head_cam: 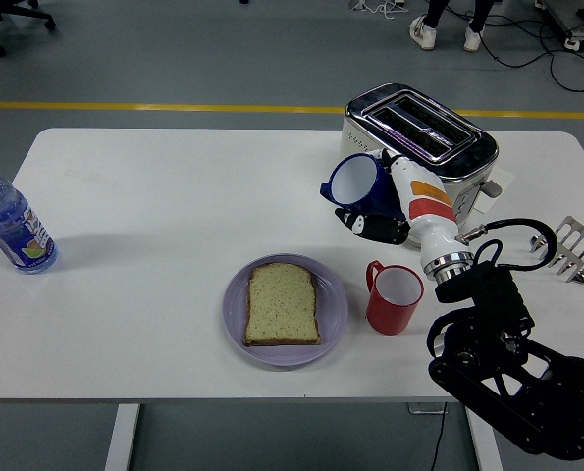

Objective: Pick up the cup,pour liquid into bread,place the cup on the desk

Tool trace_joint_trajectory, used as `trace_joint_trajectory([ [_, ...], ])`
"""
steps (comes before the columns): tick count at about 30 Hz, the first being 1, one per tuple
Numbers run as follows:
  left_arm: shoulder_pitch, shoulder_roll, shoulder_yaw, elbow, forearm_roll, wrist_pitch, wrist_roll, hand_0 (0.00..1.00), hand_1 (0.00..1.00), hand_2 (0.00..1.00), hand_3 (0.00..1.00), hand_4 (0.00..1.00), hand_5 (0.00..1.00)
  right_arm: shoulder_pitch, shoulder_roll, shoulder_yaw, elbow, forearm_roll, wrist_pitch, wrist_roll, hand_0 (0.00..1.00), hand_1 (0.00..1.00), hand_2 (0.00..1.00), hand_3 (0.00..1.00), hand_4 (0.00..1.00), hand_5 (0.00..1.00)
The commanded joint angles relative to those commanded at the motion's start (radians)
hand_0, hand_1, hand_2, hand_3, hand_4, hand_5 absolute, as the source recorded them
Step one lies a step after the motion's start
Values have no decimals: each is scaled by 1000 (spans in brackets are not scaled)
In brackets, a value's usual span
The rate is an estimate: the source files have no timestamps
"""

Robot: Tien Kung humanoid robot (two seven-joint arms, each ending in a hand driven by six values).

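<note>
My right hand (375, 221) is shut on a blue cup (356, 183) with a white inside, held above the table in front of the toaster. The cup is tilted, its mouth facing left and towards the plate. A slice of bread (282, 304) lies on a lilac plate (334, 321) at the table's front middle, below and left of the cup. A red cup (394, 298) stands upright just right of the plate, beneath my right forearm. No liquid is visible leaving the blue cup.
A cream and chrome toaster (416, 147) stands behind the hand. A water bottle (12, 227) stands at the left edge. A metal rack (572, 246) lies at the right edge. A person's feet show beyond the table's far side.
</note>
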Motion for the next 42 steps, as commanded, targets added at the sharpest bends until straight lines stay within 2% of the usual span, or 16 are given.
trace_joint_trajectory([
  [5,1,0,-2,0,-4,0,0,635,646,657,553,324,836,42,-12,-65,-24,-54,23,-19,338,322,477,546,664,2],
  [11,0,0,0,0,-7,0,0,635,646,657,554,324,836,134,-37,-179,-44,-78,56,-38,348,323,479,549,639,2],
  [14,-1,1,-2,-1,-5,0,0,635,646,657,554,324,836,173,-46,-214,-42,-90,154,-50,348,323,479,549,639,2],
  [15,-1,1,-2,0,-6,0,0,635,646,657,553,325,835,177,-47,-218,-42,-94,178,-53,448,373,523,559,598,2],
  [20,-1,0,-4,0,-9,1,0,635,646,657,553,325,835,238,-68,-283,-33,-110,302,-66,448,373,523,559,598,2],
  [21,-1,0,-4,0,-9,1,0,635,646,657,553,324,835,246,-70,-294,-31,-108,325,-64,466,385,534,564,573,2],
  [23,-1,0,-4,-1,-10,1,0,635,646,657,553,324,835,287,-83,-346,-23,-110,358,-62,466,385,534,564,573,2],
  [27,0,0,-2,-1,-12,1,1,635,646,657,553,324,835,343,-89,-418,-13,-118,379,-62,461,381,535,564,569,2],
  [34,1,0,0,-1,-15,1,0,635,646,657,553,325,834,412,-82,-490,-7,-139,389,-69,447,372,534,565,567,2],
  [42,4,0,0,-1,-18,1,0,635,646,657,553,324,835,436,-58,-532,-23,-165,397,-83,437,369,533,565,561,2],
])
